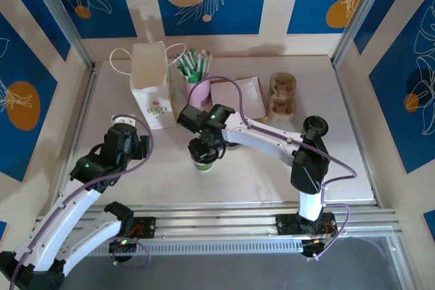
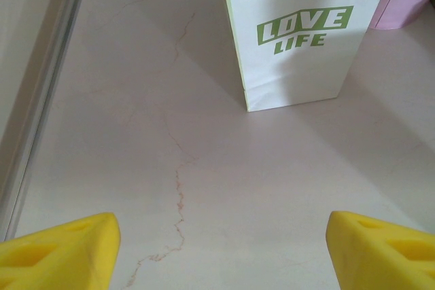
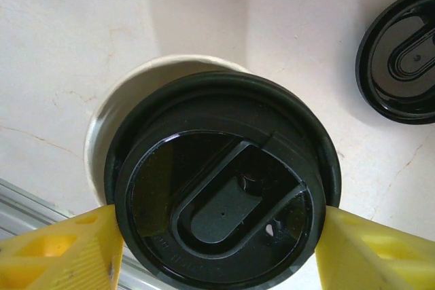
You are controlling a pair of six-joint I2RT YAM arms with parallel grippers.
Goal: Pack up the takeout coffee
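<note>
At the left, the left gripper (image 2: 219, 249) hovers over bare table with its yellow fingers spread wide and nothing between them, facing the paper bag (image 2: 292, 39). The bag stands upright with its mouth open; what is inside cannot be told. Just right of it, a pink cup (image 1: 198, 91) holds green-and-white sticks (image 1: 190, 66). At the table's middle, the right gripper (image 3: 217, 252) pinches the black lid (image 3: 224, 202) by its rim, above the takeout coffee cup (image 3: 100, 119). The cup's pale rim peeks out on one side, so the lid looks off-centre. It should be slid until that crescent disappears, lowered level, then pressed evenly so it seats all round. The cup's contents are hidden. Further right, a cardboard cup carrier (image 1: 282, 94) sits empty, and a second lid (image 1: 315, 125) lies loose nearby.
</note>
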